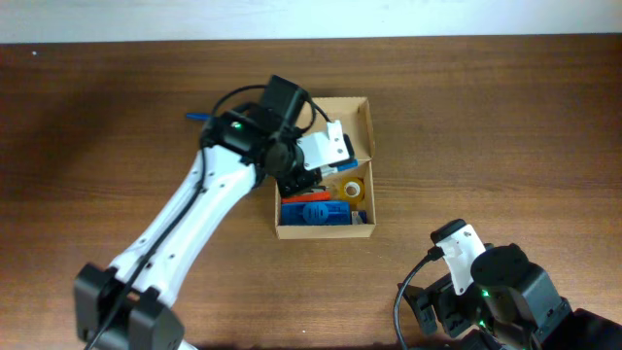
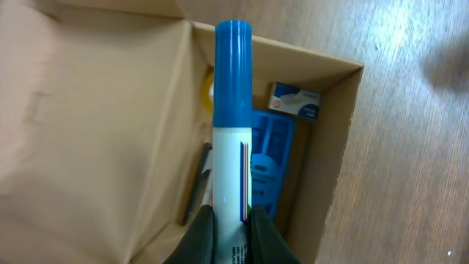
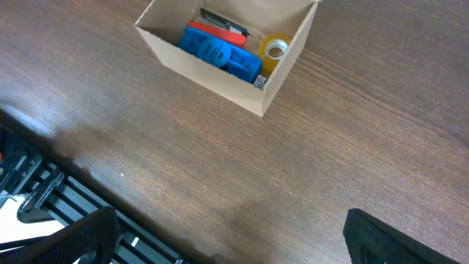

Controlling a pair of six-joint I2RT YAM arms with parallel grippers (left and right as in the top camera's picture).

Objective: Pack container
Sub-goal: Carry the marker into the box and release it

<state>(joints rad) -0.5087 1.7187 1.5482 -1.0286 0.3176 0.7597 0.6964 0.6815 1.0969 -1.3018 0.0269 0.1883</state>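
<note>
Clamped nearly shut with the left claw (image 2: 231, 229) on the white barrel of a marker (image 2: 233, 110), gripped near one end, blue cap pointing ahead. Directly beneath and ahead: the container (image 2: 333, 147), open, with its flap (image 2: 95, 125) folded out to the claw's left. Crowded below the cap with a blue plastic piece (image 2: 272, 158), a small blue-and-white pack (image 2: 297, 101) beyond it, and a tape roll (image 2: 207, 92) and dark pen (image 2: 196, 192) to the left. Looks risky to let go from above: could bounce off the blue piece, come to rest across a wall, or roll over the flap onto the desk (image 2: 410, 110). Could also swing or slip if tilted, being held by one end only. Might shove the light box if lowered against a wall. Well off to the side, right claw (image 3: 234, 235) spread wide, holding nothing.
</note>
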